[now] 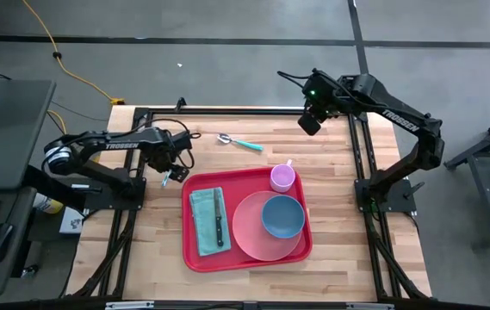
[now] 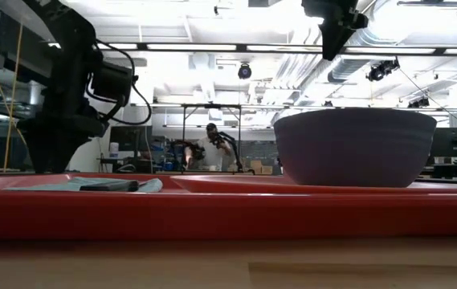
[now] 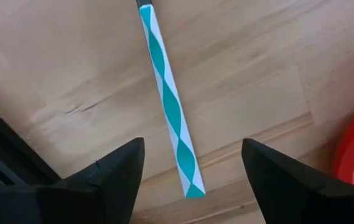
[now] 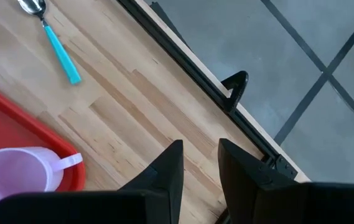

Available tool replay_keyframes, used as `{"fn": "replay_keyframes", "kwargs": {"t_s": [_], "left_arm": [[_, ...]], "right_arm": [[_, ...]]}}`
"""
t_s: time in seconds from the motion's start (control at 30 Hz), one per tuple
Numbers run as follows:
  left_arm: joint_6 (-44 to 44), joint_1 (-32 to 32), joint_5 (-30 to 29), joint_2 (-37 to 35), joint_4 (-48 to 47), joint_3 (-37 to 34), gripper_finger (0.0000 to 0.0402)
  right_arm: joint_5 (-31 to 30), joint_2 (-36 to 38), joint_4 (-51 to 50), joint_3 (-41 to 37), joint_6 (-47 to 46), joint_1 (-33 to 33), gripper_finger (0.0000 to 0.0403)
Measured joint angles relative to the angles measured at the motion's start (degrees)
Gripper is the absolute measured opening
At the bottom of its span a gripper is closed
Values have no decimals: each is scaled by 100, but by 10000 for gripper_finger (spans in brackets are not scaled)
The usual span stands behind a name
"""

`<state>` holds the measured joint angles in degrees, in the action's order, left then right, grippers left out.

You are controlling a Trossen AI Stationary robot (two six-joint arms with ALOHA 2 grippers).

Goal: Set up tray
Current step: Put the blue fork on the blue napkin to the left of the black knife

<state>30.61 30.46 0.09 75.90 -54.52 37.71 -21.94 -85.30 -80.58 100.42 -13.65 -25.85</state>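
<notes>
A large red tray (image 1: 245,251) with rounded corners and a raised rim lies at the middle of the wooden table (image 1: 339,164), nearer the front edge. It carries a pink plate (image 1: 249,237) with a blue bowl (image 1: 282,216), a pink cup (image 1: 282,178), and a teal napkin (image 1: 204,220) under a dark knife (image 1: 220,220). The left gripper (image 3: 192,168), fingers spread wide and holding nothing, hovers over a teal-and-white striped handle (image 3: 169,102) beside the tray's left edge. The right gripper (image 4: 200,163), jaws narrow and empty, hangs above the far right corner. A teal-handled spoon (image 1: 240,142) lies near the far edge. A person (image 2: 210,148) stands in the workshop behind.
</notes>
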Motion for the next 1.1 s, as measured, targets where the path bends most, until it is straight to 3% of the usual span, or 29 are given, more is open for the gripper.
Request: {"fn": "replay_keyframes", "kwargs": {"t_s": [0.33, 0.53, 1.1], "left_arm": [[-456, 427, 517, 356, 227, 0, 295], [-633, 660, 412, 378, 109, -2, 286], [-873, 893, 636, 356, 309, -446, 214]], "right_arm": [[-12, 0, 0, 0, 160, 0, 78], [-17, 0, 2, 0, 219, 0, 78], [-41, 0, 190, 0, 343, 0, 78]]}}
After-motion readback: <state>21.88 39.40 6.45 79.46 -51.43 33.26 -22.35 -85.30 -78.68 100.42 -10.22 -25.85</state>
